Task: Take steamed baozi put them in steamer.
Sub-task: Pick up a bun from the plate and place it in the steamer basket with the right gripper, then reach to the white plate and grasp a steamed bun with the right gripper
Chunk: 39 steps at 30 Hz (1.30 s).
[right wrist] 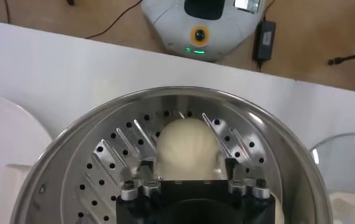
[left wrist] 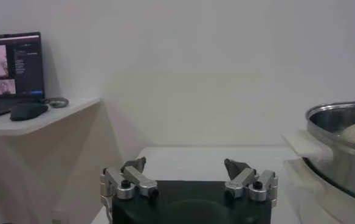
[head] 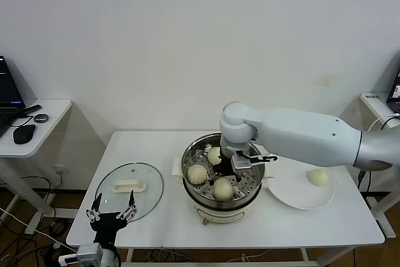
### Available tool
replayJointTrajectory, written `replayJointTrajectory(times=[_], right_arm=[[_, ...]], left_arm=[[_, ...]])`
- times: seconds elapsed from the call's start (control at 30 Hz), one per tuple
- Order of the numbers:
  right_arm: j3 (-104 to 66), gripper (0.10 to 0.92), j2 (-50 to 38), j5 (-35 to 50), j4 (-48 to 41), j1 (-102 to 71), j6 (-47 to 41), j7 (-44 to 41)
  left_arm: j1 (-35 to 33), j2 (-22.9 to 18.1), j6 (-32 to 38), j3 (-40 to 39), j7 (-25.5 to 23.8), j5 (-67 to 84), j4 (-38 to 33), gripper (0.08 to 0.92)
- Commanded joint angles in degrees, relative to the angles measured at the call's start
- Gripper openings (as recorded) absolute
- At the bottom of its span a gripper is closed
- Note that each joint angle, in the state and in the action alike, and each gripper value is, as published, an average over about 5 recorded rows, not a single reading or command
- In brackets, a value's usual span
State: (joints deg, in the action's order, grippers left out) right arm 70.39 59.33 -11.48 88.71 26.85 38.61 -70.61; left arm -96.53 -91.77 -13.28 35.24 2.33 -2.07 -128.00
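Here we take in the white rectangular counter (head: 156, 217) first, which carries everything. On it, at the middle, stands the round shiny stainless-steel steamer (head: 195, 152) with its perforated tray and cream-white base. To its right lies a flat white plate (head: 294, 195); to its left, a round glass lid with a cream handle (head: 150, 195).

Our right end effector (head: 232, 166) reaches down into the steamer, its fingers spread apart on either side of a smooth cream-white steamed baozi (right wrist: 186, 146) that rests on the tray, not clamped. From the head view we count three more buns: two in the steamer (head: 197, 174) and (head: 223, 188), and one alone on the plate (head: 318, 177), well apart from the pot. Our left end effector (head: 112, 212) waits low at the counter's front left edge, near the lid, fingers wide apart and empty.

We judge the buns light, soft and easily dented, perhaps slightly tacky, so a gentle pinch across the widest part of the sides suits them. Being domed and nearly round, they have no real long axis; each sits flat side down, crown up.
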Motion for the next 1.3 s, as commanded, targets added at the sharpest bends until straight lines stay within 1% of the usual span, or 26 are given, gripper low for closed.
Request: replayJointTrajectory(times=[0.03, 0.17, 0.27, 0.37, 0.53, 0.63, 0.73, 0.87, 1.1, 1.3], right_arm=[[-0.57, 0.813, -1.24, 1.93, 0.59, 0.96, -1.93, -0.38], [-2.11, 0.822, -4.59, 6.07, 1.20, 4.59, -3.06, -1.54], [-3.75, 0.823, -8.55, 10.58, 1.13, 8.43, -6.25, -2.94], [-6.23, 0.823, -13.48, 15.66, -0.60, 11.22, -14.77, -2.74], [-9.75, 0.823, -22.67, 25.07, -7.03, 11.41, -36.27, -3.27], [-10.99, 0.823, -26.46, 26.83, -9.83, 8.69, -45.14, -4.03], [-13.71, 0.823, -29.14, 23.83, -12.41, 3.61, -51.83, -4.89], [-21.42, 0.823, -30.12, 16.81, -17.42, -7.21, -53.75, -6.31], [-36.84, 0.823, -27.28, 2.36, -26.46, -25.20, -48.05, -5.28], [-39.32, 0.823, -21.83, -6.14, -33.87, -29.04, -39.38, -3.15]], left_arm=[[-0.19, -0.01, 0.07, -0.16, 0.10, -0.01, 0.07, 0.823], [-0.40, 0.01, 0.10, -0.12, 0.11, -0.03, -0.12, 0.823], [-0.55, 0.04, 0.07, -0.20, 0.02, -0.05, -0.44, 0.823], [-0.64, 0.12, 0.02, -0.25, -0.12, -0.08, -0.73, 0.823], [-0.49, 0.25, -0.20, -0.06, -0.50, 0.11, -1.14, 0.823], [-0.45, 0.42, -0.42, -0.04, -0.74, 0.55, -1.29, 0.823], [-0.71, 0.92, -0.61, 0.00, -0.81, 1.22, -1.09, 0.823], [-1.54, 1.72, -0.65, 0.24, -0.77, 1.51, -0.78, 0.823], [-2.74, 2.17, -0.83, 0.80, -0.94, 1.38, -1.33, 0.823], [-2.80, 2.13, -1.07, 0.89, -1.07, 1.03, -1.14, 0.823]])
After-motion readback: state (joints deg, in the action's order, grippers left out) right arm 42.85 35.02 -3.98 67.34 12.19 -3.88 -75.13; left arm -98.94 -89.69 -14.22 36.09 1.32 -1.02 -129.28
